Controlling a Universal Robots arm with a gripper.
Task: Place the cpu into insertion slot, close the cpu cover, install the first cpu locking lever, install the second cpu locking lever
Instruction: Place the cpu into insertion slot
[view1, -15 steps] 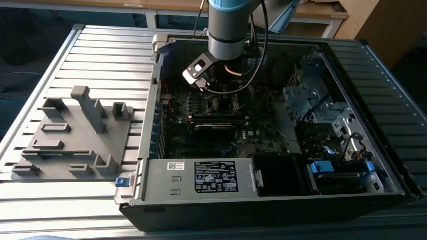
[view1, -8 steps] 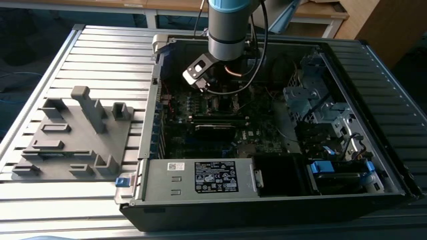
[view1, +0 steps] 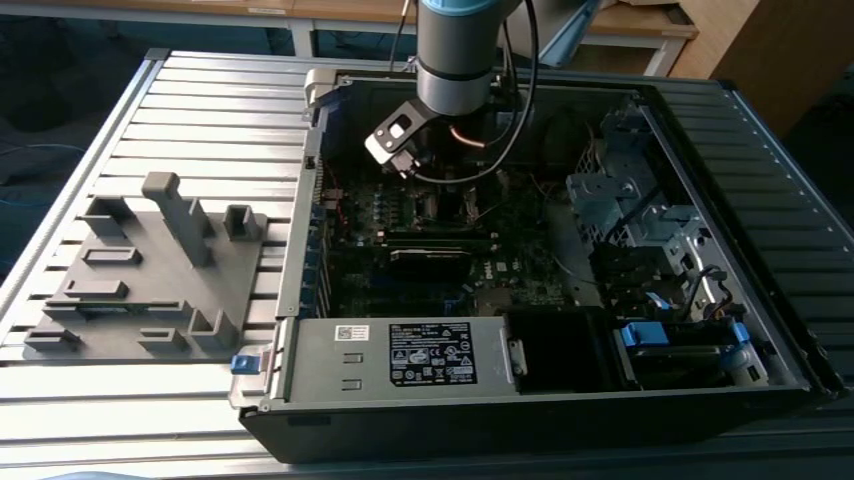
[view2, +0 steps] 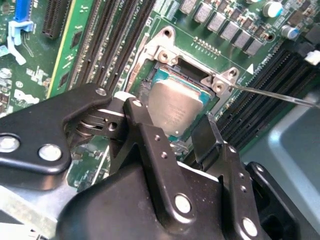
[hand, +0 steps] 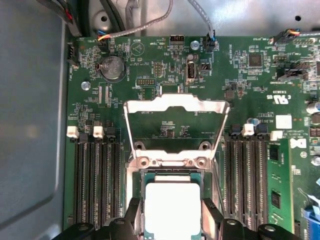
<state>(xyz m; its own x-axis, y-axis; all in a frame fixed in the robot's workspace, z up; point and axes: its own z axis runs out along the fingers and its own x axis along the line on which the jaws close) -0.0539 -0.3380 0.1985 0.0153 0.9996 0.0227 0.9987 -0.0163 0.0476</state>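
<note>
Open computer case (view1: 747, 300) on a slatted grey metal bench (view1: 200, 110): my jaws stand part open around the small, flat, square chip with a dull silver-grey metal top (view2: 175, 102). It lies, let go, in the small square dark socket with a black rim (view2: 191, 67) on the green motherboard (hand: 150, 65).

By my reading this is the first step, placing the chip. I cannot tell whether it is fully seated. In the first wrist view the thin silvery square frame cover (hand: 176, 104) stands swung open on its hinge beyond the socket, not yet closed. In the second wrist view a thin steel lever rod (view2: 275, 95) lies out to one side.

Seating, I judge, calls for the chip level and square to the rim, with no sideways push.

White lettering dots the board, and a black-and-white sticker (view1: 430, 353) sits on the grey power-supply box. I make out no wording on either.
</note>
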